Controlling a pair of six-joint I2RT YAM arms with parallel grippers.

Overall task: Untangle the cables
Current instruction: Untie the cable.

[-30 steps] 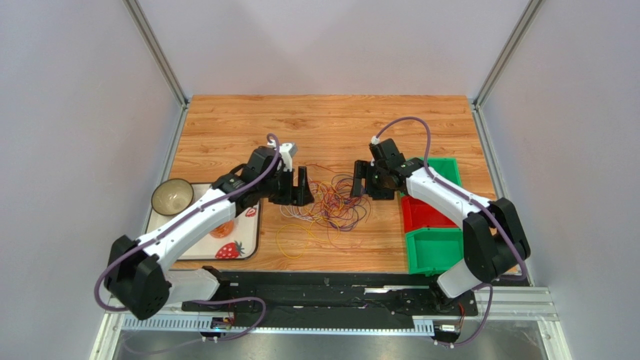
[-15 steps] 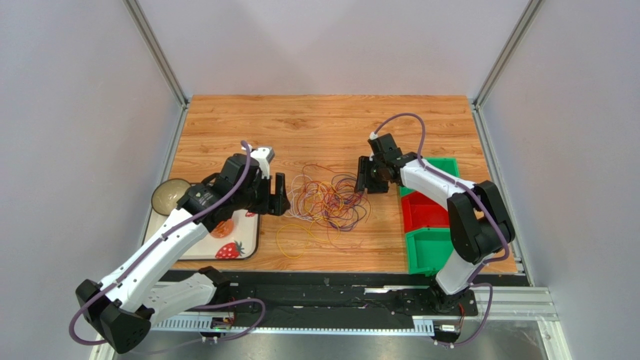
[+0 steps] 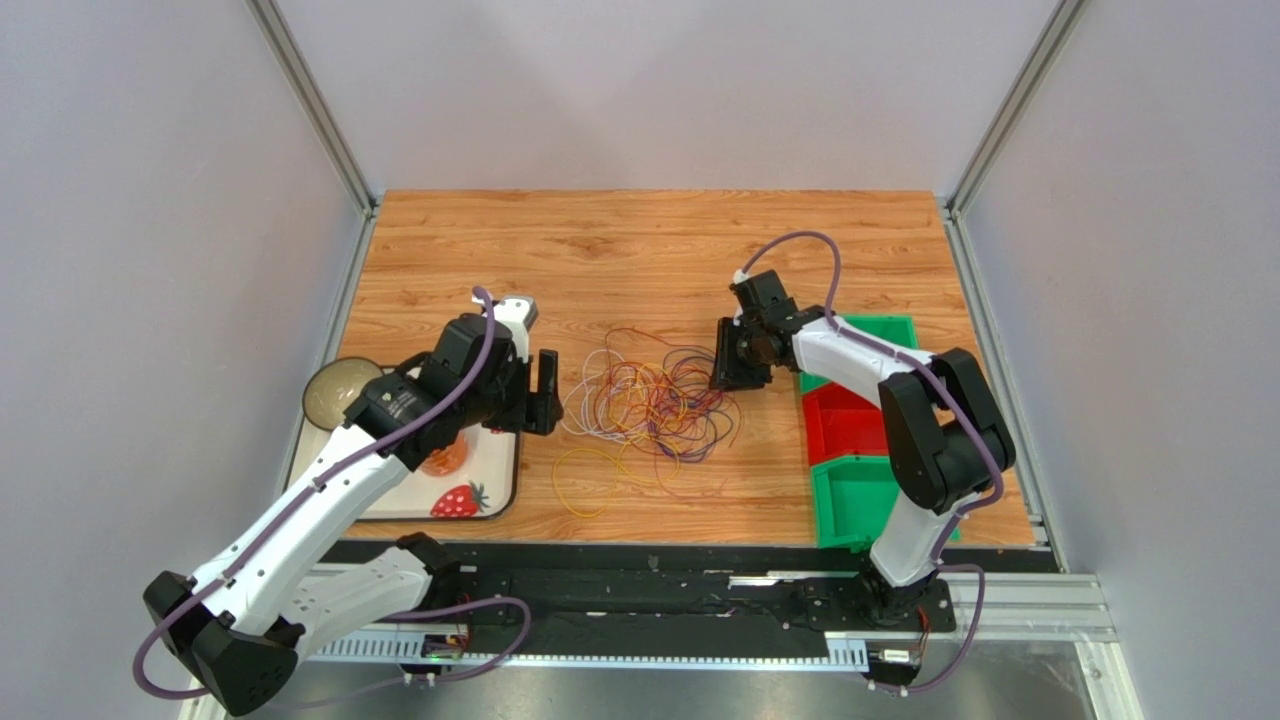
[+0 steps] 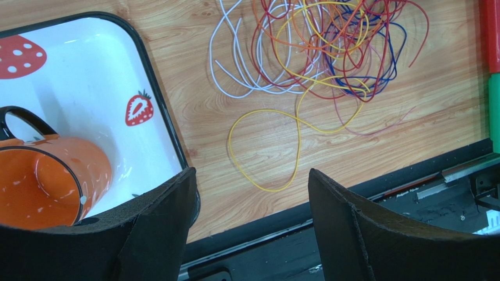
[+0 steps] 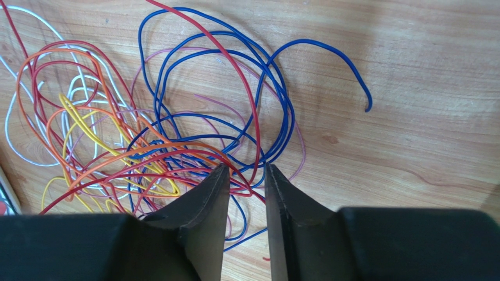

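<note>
Between the fingertips of the right gripper (image 5: 245,174) only a slim gap shows, and red strands (image 5: 235,76) of the cables (image 5: 176,146) cross it at the tips; whether they are pinched cannot be told. Just ahead of that tool lie blue loops (image 5: 276,88), round and springy-looking. To their left, orange, yellow and white strands interlace into the heap's dense core. All are thin, smooth, plastic-sheathed wires resting on the wood-grain table (image 5: 411,88).

Well apart, on the heap's far side, the left gripper (image 4: 251,175) stands wide open and holds nothing. A lone yellow loop (image 4: 264,146) lies directly ahead of its fingers. A glossy white tray (image 4: 88,88) carrying an orange mug (image 4: 53,175) lies to its left.

Step in hand, as judged: securing one strand at the heap's edge. The next move would call for a firm pinch, then a slow pull away from the heap, watching for snagged neighbours.
</note>
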